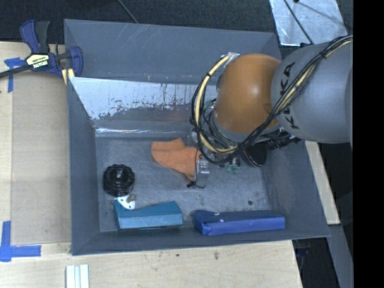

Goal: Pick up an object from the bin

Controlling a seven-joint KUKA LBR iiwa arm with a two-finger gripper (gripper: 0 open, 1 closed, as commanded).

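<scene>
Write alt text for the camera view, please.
The gripper sits at the right end of an orange cloth in a grey bin. A black round cap, light blue block and dark blue box lie nearer the bottom edge.

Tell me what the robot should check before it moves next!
1. Is the gripper at the orange cloth? It sits at its right edge: ok.
2. Is the orange cloth grasped? Cannot tell.
3. Is the black round cap clear of the gripper? It lies far left: ok.
4. Is the dark blue long box out of the way? It lies along the near wall: ok.
5. Is the light blue block apart from the cloth? Ok.
</scene>
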